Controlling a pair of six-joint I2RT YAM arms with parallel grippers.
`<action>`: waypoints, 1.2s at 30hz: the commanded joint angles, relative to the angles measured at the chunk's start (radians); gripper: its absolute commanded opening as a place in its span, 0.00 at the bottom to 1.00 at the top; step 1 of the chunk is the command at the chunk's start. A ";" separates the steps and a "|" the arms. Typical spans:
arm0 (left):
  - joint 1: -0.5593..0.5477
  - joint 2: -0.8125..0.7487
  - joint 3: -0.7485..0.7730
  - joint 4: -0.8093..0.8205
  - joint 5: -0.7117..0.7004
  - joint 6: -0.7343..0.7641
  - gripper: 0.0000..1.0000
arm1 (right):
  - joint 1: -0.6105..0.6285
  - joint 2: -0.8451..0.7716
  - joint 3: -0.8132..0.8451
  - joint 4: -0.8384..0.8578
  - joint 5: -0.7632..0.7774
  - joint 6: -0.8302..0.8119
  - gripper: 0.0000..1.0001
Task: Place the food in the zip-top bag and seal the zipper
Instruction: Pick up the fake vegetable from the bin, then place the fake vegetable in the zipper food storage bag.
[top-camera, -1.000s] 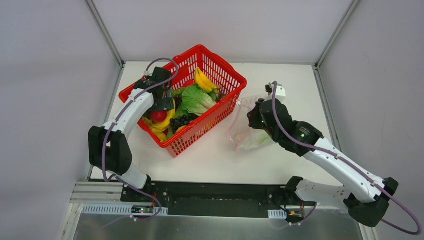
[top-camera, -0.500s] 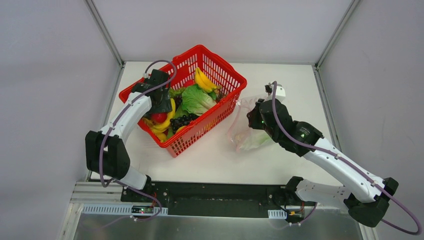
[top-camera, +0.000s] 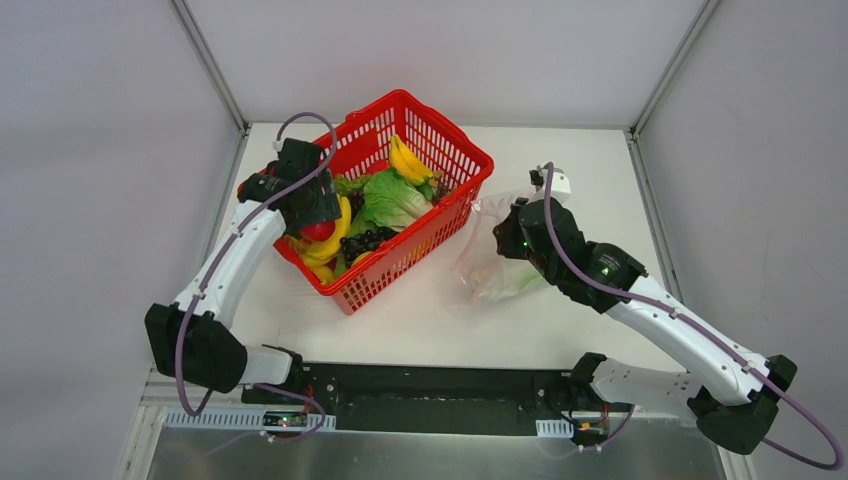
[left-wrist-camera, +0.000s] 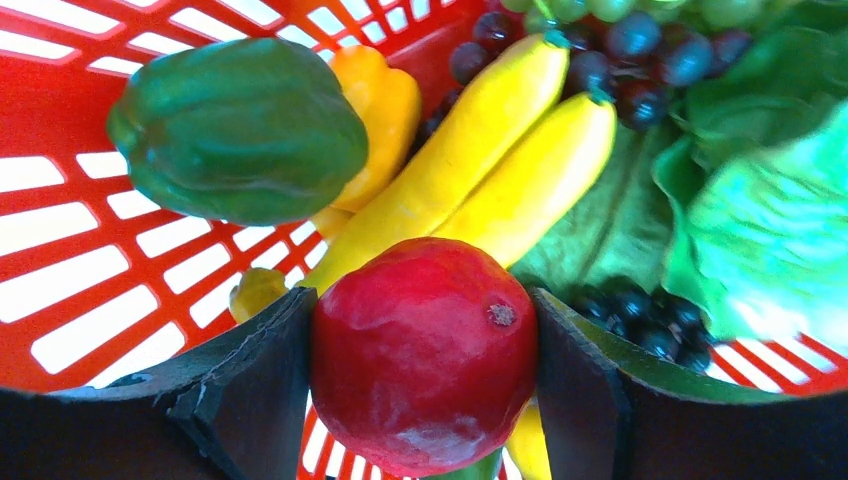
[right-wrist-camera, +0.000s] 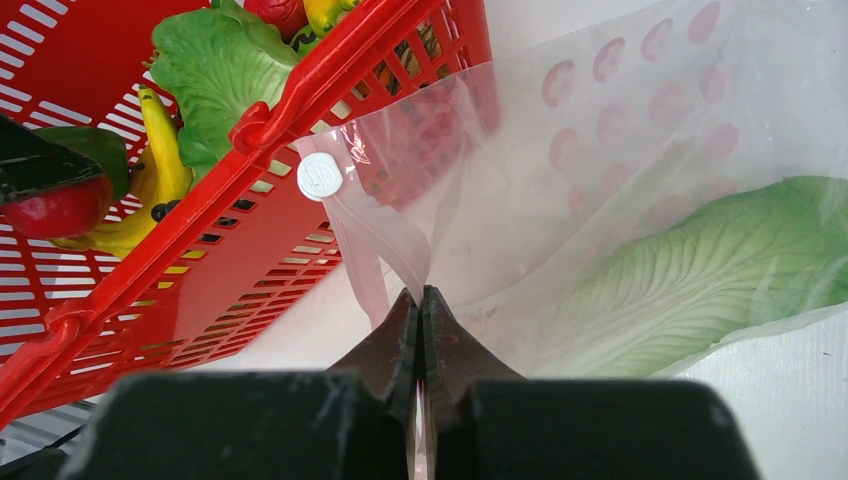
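My left gripper (left-wrist-camera: 425, 375) is shut on a round red fruit (left-wrist-camera: 425, 355), one finger pressing each side, lifted above the other food in the red basket (top-camera: 440, 140). From above, that fruit (top-camera: 318, 231) shows under the left gripper (top-camera: 312, 215) at the basket's left end. More food lies under it: bananas (left-wrist-camera: 500, 170), a green pepper (left-wrist-camera: 240, 130), dark grapes (left-wrist-camera: 620, 60) and lettuce (left-wrist-camera: 770, 220). My right gripper (right-wrist-camera: 420, 300) is shut on the mouth edge of the clear zip-top bag (right-wrist-camera: 620, 170), beside its pale pink zipper (right-wrist-camera: 362, 262). A long white-green cabbage (right-wrist-camera: 700, 280) lies inside the bag (top-camera: 490, 262).
The basket stands slantwise at the table's back left, its right wall close to the bag. A white round tab (right-wrist-camera: 322, 176) hangs at the bag's mouth near the basket rim. White table (top-camera: 420, 310) shows in front of the basket and the bag.
My left gripper has closed on the red fruit, and the left arm's wrist and elbow have swung to the left. The right arm and the bag have not moved.
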 joint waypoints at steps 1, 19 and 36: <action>0.000 -0.142 0.013 0.033 0.133 -0.011 0.29 | 0.001 -0.015 0.011 0.023 0.004 0.011 0.00; -0.411 -0.325 0.009 0.335 0.532 -0.072 0.28 | 0.001 -0.031 0.049 -0.042 0.031 0.045 0.00; -0.751 -0.089 -0.128 0.843 0.436 -0.167 0.24 | 0.000 -0.117 0.057 -0.040 -0.102 0.117 0.00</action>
